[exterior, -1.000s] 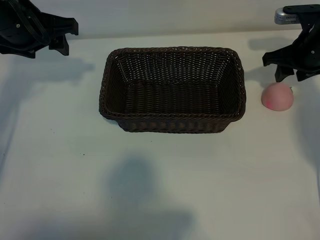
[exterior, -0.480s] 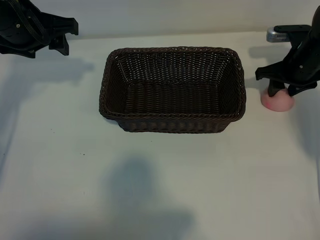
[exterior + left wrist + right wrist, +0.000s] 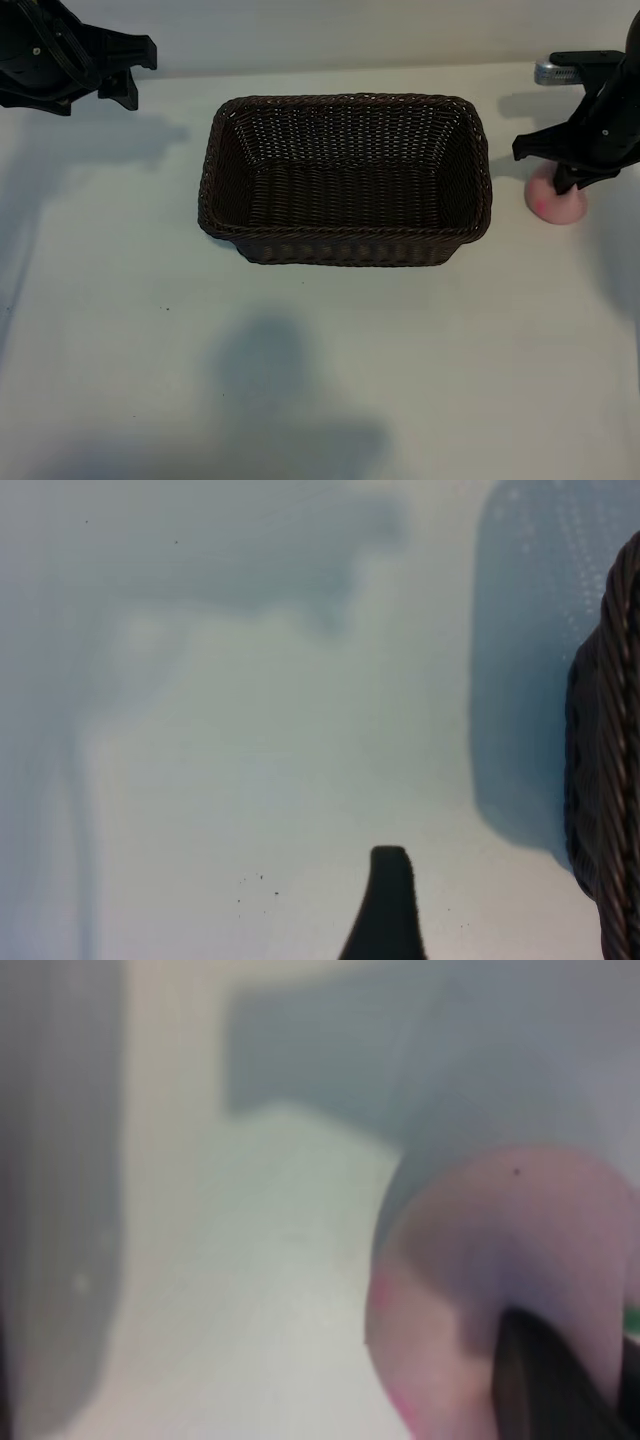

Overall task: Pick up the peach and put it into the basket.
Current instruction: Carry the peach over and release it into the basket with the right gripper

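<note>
One peach (image 3: 556, 206) on table, blush toward camera, right gripper (image 3: 568, 180) clamped on it.

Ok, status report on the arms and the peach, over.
Right gripper down on the peach, beside the basket. Left gripper parked far corner, open. Basket empty, path clear.

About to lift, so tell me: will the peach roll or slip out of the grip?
The peach is small and round, so it may roll on the table if nudged. Its skin looks smooth; the right gripper pinching its top could slip.
</note>
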